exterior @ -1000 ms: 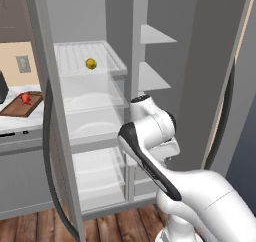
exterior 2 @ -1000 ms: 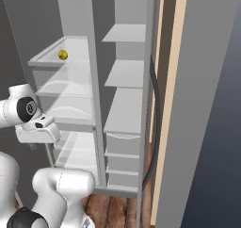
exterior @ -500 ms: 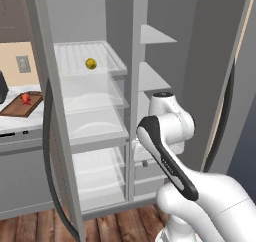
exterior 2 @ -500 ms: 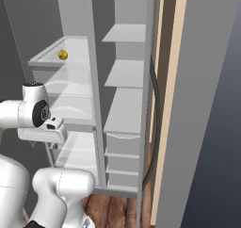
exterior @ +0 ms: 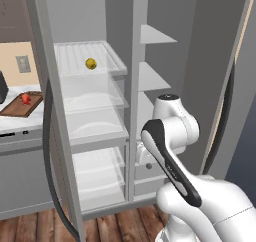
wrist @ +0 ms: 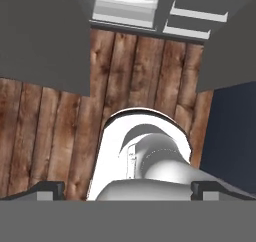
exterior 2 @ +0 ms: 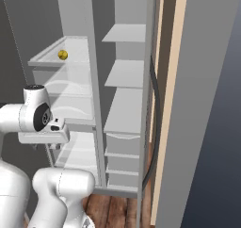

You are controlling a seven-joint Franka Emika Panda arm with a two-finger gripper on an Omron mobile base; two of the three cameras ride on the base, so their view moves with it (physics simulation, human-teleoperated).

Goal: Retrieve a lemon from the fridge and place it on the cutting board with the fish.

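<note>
Meanwhile the lemon [exterior: 90, 63] sits on the open fridge's [exterior: 150, 16] upper left shelf; gripper [wrist: 127, 190] spread wide, empty, pointing floorward.

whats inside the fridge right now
One lemon sits on the top left shelf of the open fridge. The other shelves and clear bins look bare; the arm covers part of the lower right drawers.

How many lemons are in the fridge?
1. The lemon sits on the top left shelf of the open fridge, near the shelf's middle. More could be hidden in the drawers lower down.
</note>
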